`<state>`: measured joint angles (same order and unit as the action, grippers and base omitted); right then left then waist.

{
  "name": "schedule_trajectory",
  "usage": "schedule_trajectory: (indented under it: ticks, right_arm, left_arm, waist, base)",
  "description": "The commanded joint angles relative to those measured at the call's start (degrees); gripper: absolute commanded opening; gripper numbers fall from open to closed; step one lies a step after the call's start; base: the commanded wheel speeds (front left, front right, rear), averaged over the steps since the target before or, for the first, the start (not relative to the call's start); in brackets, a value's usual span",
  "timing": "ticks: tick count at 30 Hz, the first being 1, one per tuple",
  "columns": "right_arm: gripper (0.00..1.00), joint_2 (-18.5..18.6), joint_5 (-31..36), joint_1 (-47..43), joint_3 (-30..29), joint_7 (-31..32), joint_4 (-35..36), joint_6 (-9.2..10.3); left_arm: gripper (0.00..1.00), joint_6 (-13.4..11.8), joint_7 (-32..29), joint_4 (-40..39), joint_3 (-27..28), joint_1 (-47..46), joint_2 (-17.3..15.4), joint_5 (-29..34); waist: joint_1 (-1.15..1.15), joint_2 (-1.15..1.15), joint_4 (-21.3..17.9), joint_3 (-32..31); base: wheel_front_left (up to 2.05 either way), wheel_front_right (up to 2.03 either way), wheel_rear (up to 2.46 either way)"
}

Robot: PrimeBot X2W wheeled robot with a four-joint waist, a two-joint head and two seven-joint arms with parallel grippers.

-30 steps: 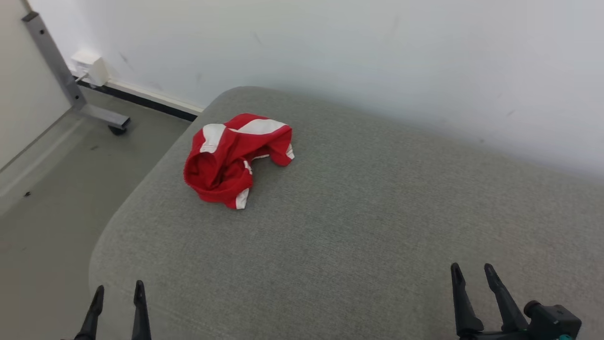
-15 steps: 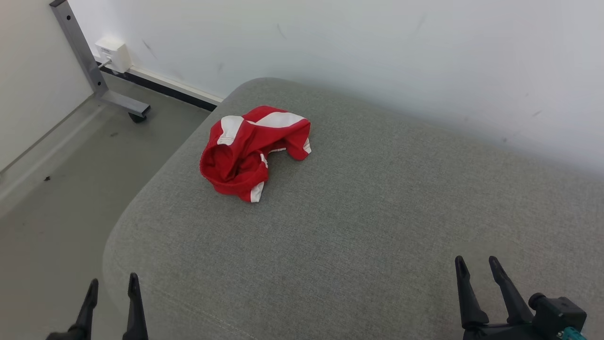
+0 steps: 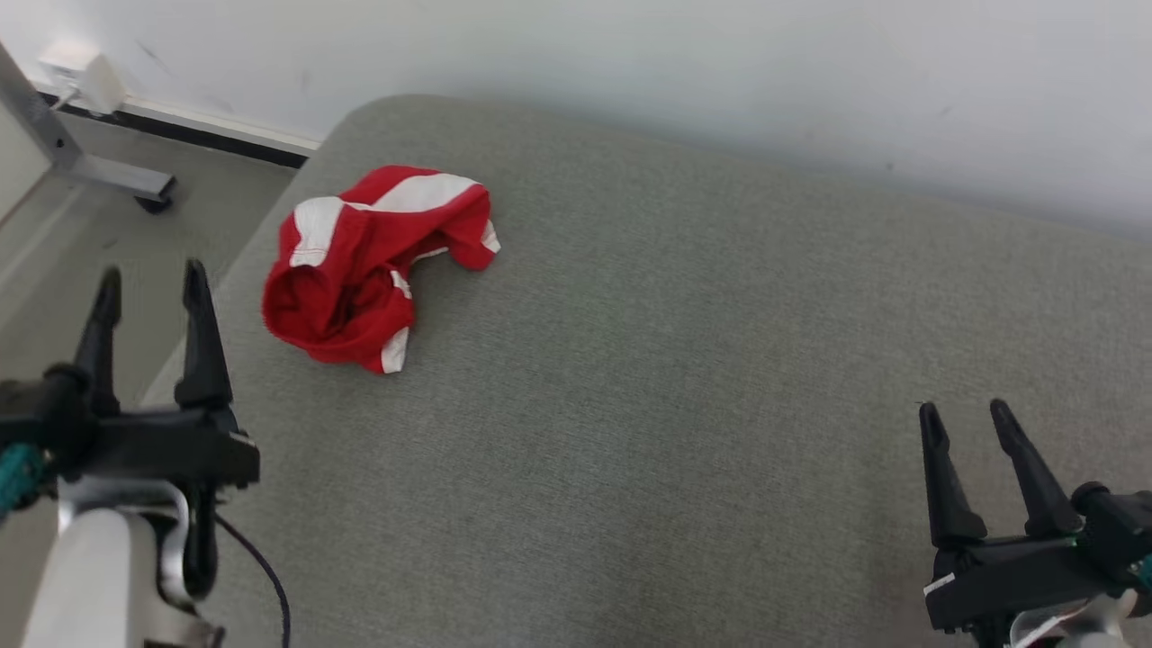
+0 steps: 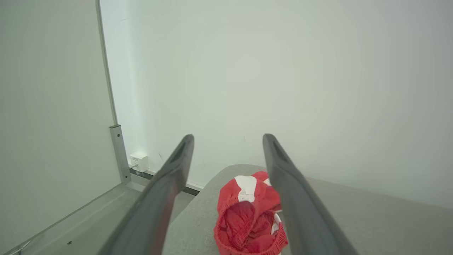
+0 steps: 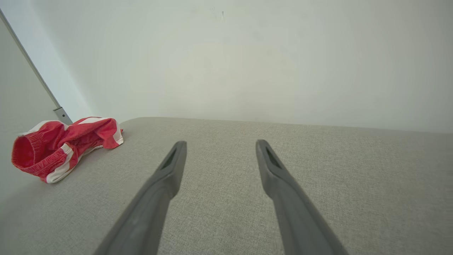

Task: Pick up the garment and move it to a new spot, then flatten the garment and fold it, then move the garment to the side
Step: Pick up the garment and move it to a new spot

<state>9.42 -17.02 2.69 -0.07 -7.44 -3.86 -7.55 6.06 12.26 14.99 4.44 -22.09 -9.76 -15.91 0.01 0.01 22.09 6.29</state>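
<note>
- Left jaws, lower left of the head view: spread wide, empty, short of the cloth.
- Red-and-white garment: crumpled heap, upper left, near the left edge of the grey cushion. I'd drop onto a raised fold and bite deep so it can't slip.
- Right jaws, lower right: wide too, empty, well apart from it.

bare cushion lies open around the crumpled garment.

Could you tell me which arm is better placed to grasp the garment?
Left, probably: the left tool, open, points at the garment close ahead, while the right tool, also open, sits far across the cushion.
</note>
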Motion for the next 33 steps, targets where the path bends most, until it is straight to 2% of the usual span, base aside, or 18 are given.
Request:
schedule_trajectory:
  ticks: [1, 8, 14, 22, 27, 33]
  right_arm:
    - [1.00, 0.60, 0.39, 0.86, -0.23, 0.23, 0.47, 0.17]
    - [1.00, 1.56, 0.29, 3.43, -1.44, 0.34, 2.57, 0.16]
    - [1.00, 1.86, 0.15, 5.59, -2.73, -0.20, 3.56, 0.16]
    - [1.00, 2.46, 0.08, 7.85, -2.62, -0.65, 3.26, 0.16]
    - [1.00, 2.44, 0.28, 8.35, -2.67, -0.57, 2.78, 0.16]
    - [1.00, 2.04, 0.60, 8.21, -2.78, -0.28, 2.58, 0.16]
  left_arm:
    - [1.00, 0.12, -0.16, 0.30, 0.31, -2.04, -0.55, -0.21]
    - [1.00, -0.06, -2.82, 4.90, 1.46, -14.38, -4.48, -1.14]
    - [1.00, -0.40, -6.65, 11.23, 0.70, -24.12, -8.36, 0.09]
    - [1.00, 0.15, -12.18, 23.34, -0.64, -30.35, -12.30, 0.44]
    - [1.00, 0.23, -19.14, 31.33, -1.84, -31.61, -14.60, 0.77]
    - [1.00, 0.35, -28.11, 39.65, -3.26, -31.43, -15.89, 0.24]
  waist:
    - [-0.01, -0.01, -6.32, 6.22]
    - [-0.01, -0.01, -13.17, 12.89]
    - [-0.01, -0.01, -17.55, 18.33]
    - [-0.01, -0.01, -19.77, 20.82]
    - [-0.01, -0.01, -20.31, 20.30]
    - [-0.01, -0.01, -20.41, 19.15]
  base:
    - [0.00, 0.00, 0.00]
    - [0.00, 0.00, 0.00]
    - [0.00, 0.00, 0.00]
    - [0.00, 0.00, 0.00]
    - [0.00, 0.00, 0.00]
    - [0.00, 0.00, 0.00]
